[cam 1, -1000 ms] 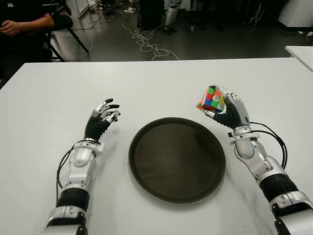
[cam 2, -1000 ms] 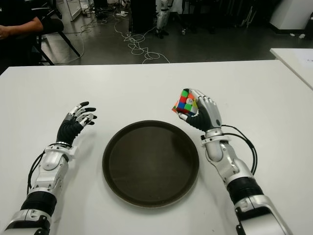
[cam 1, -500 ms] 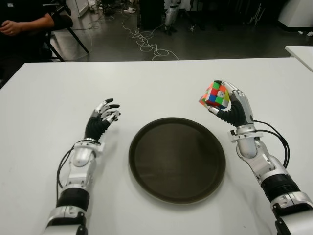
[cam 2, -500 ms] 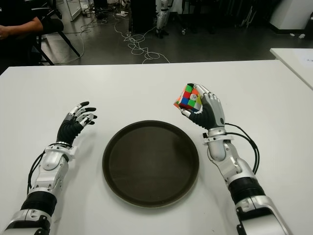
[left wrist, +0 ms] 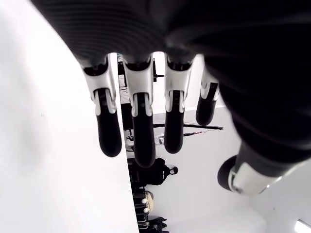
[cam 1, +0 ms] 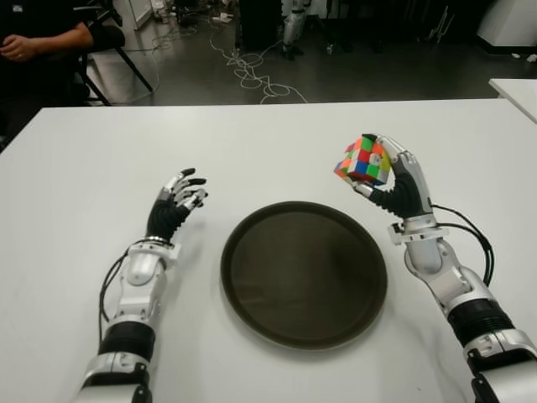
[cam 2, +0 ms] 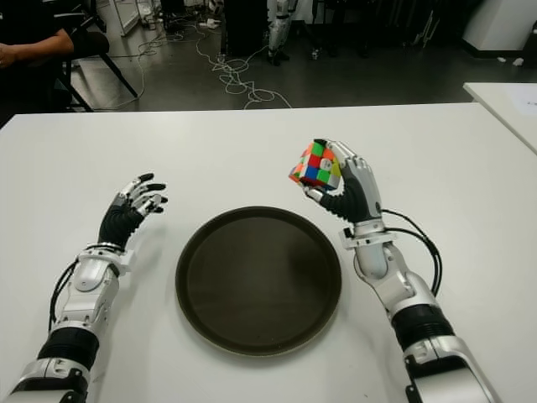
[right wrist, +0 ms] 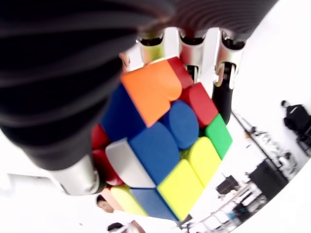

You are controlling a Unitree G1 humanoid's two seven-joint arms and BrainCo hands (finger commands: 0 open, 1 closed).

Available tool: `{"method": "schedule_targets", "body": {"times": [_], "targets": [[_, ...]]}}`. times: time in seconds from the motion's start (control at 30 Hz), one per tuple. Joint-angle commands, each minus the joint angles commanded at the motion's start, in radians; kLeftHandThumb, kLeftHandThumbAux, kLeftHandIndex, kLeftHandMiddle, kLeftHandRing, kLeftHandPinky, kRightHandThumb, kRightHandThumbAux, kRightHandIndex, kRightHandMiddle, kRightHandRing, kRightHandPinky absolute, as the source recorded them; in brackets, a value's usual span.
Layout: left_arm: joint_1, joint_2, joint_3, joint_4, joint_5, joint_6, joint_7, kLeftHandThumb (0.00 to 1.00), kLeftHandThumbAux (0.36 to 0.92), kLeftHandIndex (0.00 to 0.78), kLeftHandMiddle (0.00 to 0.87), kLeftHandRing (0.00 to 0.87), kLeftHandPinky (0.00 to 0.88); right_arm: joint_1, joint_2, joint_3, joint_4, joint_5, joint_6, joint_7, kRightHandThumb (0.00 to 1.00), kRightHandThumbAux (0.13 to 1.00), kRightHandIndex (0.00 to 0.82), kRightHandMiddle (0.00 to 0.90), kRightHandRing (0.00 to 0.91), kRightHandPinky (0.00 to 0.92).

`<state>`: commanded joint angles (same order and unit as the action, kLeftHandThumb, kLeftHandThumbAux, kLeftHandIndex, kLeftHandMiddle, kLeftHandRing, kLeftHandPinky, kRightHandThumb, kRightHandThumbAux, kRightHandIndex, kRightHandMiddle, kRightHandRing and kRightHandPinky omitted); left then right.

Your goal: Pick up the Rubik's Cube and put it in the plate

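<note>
My right hand is raised above the white table, just past the far right rim of the plate, and its fingers are shut on the Rubik's Cube. The cube fills the right wrist view, held between thumb and fingers. The plate is a dark round dish lying in the middle of the table, with nothing in it. To the plate's left my left hand shows with its fingers spread and nothing in them.
A person in dark clothes sits past the table's far left corner. Cables lie on the floor beyond the far edge. Another white table shows at the far right.
My right hand has lifted the cube a little higher and turned it slightly toward the plate. The left hand has hardly moved.
</note>
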<state>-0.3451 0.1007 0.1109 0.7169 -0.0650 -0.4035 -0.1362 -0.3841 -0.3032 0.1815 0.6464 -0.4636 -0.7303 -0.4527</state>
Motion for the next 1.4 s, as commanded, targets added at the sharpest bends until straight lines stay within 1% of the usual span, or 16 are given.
{"method": "schedule_targets", "body": {"times": [0.2, 0.27, 0.33, 0.4, 0.5, 0.57, 0.6, 0.67, 0.7, 0.8, 0.87, 1.0, 1.1, 1.23, 1.4], "targets": [[-0.002, 0.002, -0.002, 0.005, 0.008, -0.001, 0.006, 0.615, 0.624, 0.171, 0.290, 0.338, 0.370, 0.012, 0.015, 0.005, 0.001, 0.054, -0.055, 0.081, 0.676, 0.736, 0.425, 0.695, 0.732, 0.738], [-0.002, 0.002, -0.002, 0.006, 0.007, -0.003, 0.005, 0.614, 0.624, 0.171, 0.288, 0.335, 0.365, 0.016, 0.020, 0.007, 0.004, 0.092, -0.070, 0.134, 0.676, 0.735, 0.425, 0.696, 0.733, 0.738], [-0.002, 0.002, -0.002, 0.010, 0.006, -0.005, 0.003, 0.614, 0.624, 0.170, 0.286, 0.332, 0.361, 0.022, 0.023, 0.013, 0.005, 0.152, -0.079, 0.221, 0.676, 0.735, 0.425, 0.693, 0.731, 0.735], [-0.004, 0.003, -0.002, 0.012, 0.006, -0.005, 0.002, 0.615, 0.623, 0.171, 0.283, 0.327, 0.356, 0.033, 0.025, 0.017, -0.004, 0.219, -0.066, 0.318, 0.675, 0.735, 0.425, 0.689, 0.728, 0.729], [-0.004, 0.004, -0.004, 0.014, 0.008, -0.006, 0.003, 0.612, 0.620, 0.169, 0.271, 0.315, 0.344, 0.048, 0.026, 0.021, -0.036, 0.357, -0.014, 0.508, 0.676, 0.734, 0.425, 0.696, 0.730, 0.731], [-0.004, 0.004, -0.004, 0.014, 0.010, -0.007, 0.004, 0.612, 0.619, 0.168, 0.268, 0.311, 0.341, 0.055, 0.028, 0.019, -0.054, 0.414, 0.014, 0.590, 0.676, 0.734, 0.426, 0.702, 0.733, 0.735], [-0.004, 0.004, -0.005, 0.015, 0.012, -0.009, 0.005, 0.611, 0.618, 0.168, 0.267, 0.311, 0.340, 0.060, 0.026, 0.024, -0.078, 0.476, 0.056, 0.674, 0.676, 0.734, 0.426, 0.704, 0.733, 0.736], [-0.004, 0.004, -0.007, 0.015, 0.015, -0.012, 0.008, 0.612, 0.617, 0.169, 0.270, 0.314, 0.348, 0.066, 0.025, 0.025, -0.108, 0.546, 0.108, 0.774, 0.677, 0.733, 0.427, 0.719, 0.743, 0.749], [-0.004, 0.004, -0.007, 0.015, 0.016, -0.013, 0.007, 0.612, 0.617, 0.170, 0.271, 0.314, 0.349, 0.073, 0.024, 0.028, -0.139, 0.593, 0.150, 0.834, 0.677, 0.733, 0.427, 0.721, 0.745, 0.751], [-0.004, 0.003, -0.007, 0.013, 0.012, -0.011, 0.001, 0.615, 0.620, 0.173, 0.279, 0.324, 0.361, 0.090, 0.024, 0.024, -0.205, 0.674, 0.249, 0.934, 0.680, 0.732, 0.429, 0.743, 0.762, 0.770], [-0.004, 0.003, -0.007, 0.012, 0.009, -0.010, -0.001, 0.618, 0.621, 0.174, 0.281, 0.326, 0.364, 0.097, 0.024, 0.016, -0.229, 0.694, 0.287, 0.963, 0.682, 0.731, 0.429, 0.751, 0.768, 0.777], [-0.006, 0.003, -0.005, 0.017, 0.007, -0.009, -0.003, 0.618, 0.619, 0.175, 0.279, 0.325, 0.366, 0.111, 0.016, 0.002, -0.291, 0.735, 0.403, 1.028, 0.685, 0.729, 0.430, 0.761, 0.775, 0.779], [-0.008, 0.003, -0.006, 0.022, 0.009, -0.015, -0.003, 0.621, 0.618, 0.177, 0.280, 0.322, 0.360, 0.118, 0.013, -0.009, -0.326, 0.744, 0.464, 1.060, 0.684, 0.729, 0.431, 0.760, 0.770, 0.769], [-0.011, 0.005, -0.007, 0.031, 0.012, -0.023, -0.002, 0.622, 0.616, 0.180, 0.285, 0.327, 0.362, 0.123, 0.011, -0.020, -0.352, 0.737, 0.513, 1.089, 0.684, 0.729, 0.431, 0.757, 0.764, 0.762], [-0.014, 0.005, -0.007, 0.035, 0.013, -0.023, -0.002, 0.619, 0.612, 0.175, 0.288, 0.334, 0.369, 0.123, 0.010, -0.025, -0.362, 0.720, 0.540, 1.118, 0.686, 0.729, 0.431, 0.753, 0.759, 0.759]]}}
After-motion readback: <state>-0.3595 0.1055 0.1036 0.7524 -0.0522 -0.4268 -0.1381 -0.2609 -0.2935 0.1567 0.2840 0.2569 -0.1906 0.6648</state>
